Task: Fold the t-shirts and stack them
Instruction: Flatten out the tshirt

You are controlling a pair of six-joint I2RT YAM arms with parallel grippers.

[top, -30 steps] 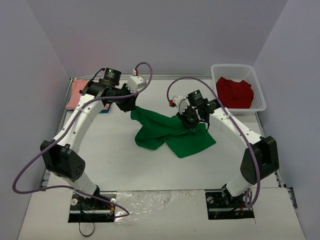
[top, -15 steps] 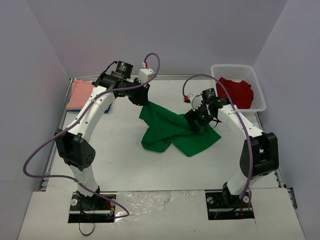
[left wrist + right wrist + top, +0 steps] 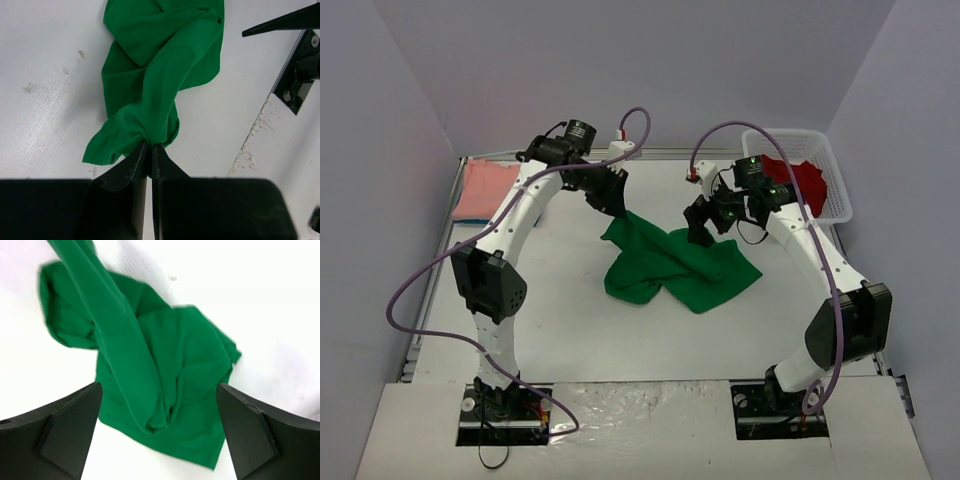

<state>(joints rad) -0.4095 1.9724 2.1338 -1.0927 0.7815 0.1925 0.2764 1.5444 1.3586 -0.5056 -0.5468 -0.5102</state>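
A bright green t-shirt (image 3: 670, 265) lies crumpled in the middle of the table. My left gripper (image 3: 615, 205) is shut on its far left corner, and the cloth trails away from the closed fingertips (image 3: 150, 145) in a twisted band (image 3: 160, 75). My right gripper (image 3: 700, 228) hangs just above the shirt's right half, jaws wide open with nothing between them (image 3: 159, 386). Under it the green cloth (image 3: 190, 365) lies loose in folds. A salmon-pink shirt (image 3: 485, 188) lies folded at the far left. A red shirt (image 3: 800, 185) sits in the basket.
The white mesh basket (image 3: 790, 133) stands at the back right corner. Purple walls close in the back and both sides. Both arms' purple cables loop over the back of the table. The table's raised metal edge (image 3: 850, 250) runs along the right.
The right gripper has opened, let go of the green shirt and risen toward the back right. The left gripper, still shut on the shirt's corner, has carried it to the right.
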